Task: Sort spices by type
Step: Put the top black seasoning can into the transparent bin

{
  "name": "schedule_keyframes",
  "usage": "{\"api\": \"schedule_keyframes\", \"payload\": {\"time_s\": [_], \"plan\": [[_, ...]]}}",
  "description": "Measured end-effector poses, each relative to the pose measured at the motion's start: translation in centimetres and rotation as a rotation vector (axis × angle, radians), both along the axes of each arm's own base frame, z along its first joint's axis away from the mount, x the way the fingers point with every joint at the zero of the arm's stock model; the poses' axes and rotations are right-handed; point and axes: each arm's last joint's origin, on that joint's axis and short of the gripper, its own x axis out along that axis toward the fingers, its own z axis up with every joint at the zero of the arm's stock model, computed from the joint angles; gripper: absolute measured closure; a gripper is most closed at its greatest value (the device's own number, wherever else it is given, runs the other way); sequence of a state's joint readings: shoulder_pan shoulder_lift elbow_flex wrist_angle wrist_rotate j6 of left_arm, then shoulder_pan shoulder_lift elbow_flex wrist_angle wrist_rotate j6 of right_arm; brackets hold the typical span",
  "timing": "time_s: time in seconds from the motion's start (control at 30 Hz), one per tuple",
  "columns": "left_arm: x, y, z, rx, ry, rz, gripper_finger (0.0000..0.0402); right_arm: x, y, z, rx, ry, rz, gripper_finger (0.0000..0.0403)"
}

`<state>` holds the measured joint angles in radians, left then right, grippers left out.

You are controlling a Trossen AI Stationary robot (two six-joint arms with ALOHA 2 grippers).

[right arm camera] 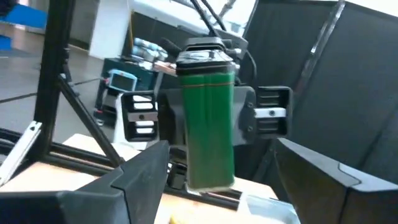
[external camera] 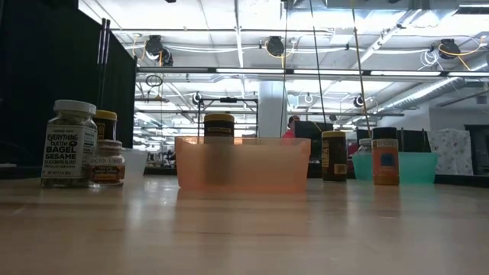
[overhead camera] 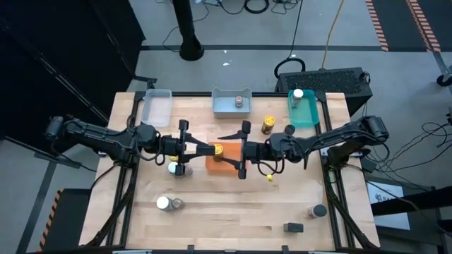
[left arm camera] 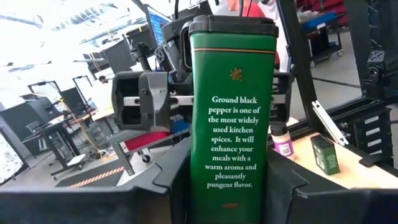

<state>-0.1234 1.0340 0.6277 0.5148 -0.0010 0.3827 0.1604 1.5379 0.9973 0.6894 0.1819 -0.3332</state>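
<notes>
**Green tin held above the orange tray**

A green pepper tin (left arm camera: 233, 112) is being held upright over the orange tray (overhead camera: 220, 161), clamped between the fingers of the left gripper (overhead camera: 206, 150). From the tray's other side it is being faced by the right gripper (overhead camera: 236, 151), whose fingers are standing spread just short of the tin. Other spice jars (overhead camera: 169, 203) are being left standing around the tray.

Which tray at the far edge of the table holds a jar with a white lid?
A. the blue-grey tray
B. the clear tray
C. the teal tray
C: in the high view the white-lidded jar stands inside the teal tray, at its far end.
</notes>
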Motion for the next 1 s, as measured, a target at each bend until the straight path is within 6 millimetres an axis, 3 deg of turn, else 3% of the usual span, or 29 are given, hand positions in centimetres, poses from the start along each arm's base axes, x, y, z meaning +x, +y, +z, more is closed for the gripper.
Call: {"api": "schedule_keyframes", "payload": {"time_s": [0.37, 0.73, 0.87, 1.0], "plan": [[0.7, 0.4, -0.6, -0.007, 0.021, 0.029, 0.0259, 3.2, -0.3, 0.7, -0.071, 0.015, 0.068, 0.0167], [0.7, 0.5, -0.9, -0.032, 0.058, 0.028, 0.0258, 3.4, -0.4, 0.7, -0.087, 0.091, 0.035, 0.0326], [0.6, 0.5, -1.3, -0.051, 0.115, 0.041, 0.0243, 3.4, -0.3, 0.2, -0.103, 0.145, -0.005, 0.0326], [0.2, 0.8, -0.9, -0.067, 0.105, 0.106, 0.0199, 3.3, -0.4, 0.3, -0.105, 0.144, -0.032, 0.0325]]}}
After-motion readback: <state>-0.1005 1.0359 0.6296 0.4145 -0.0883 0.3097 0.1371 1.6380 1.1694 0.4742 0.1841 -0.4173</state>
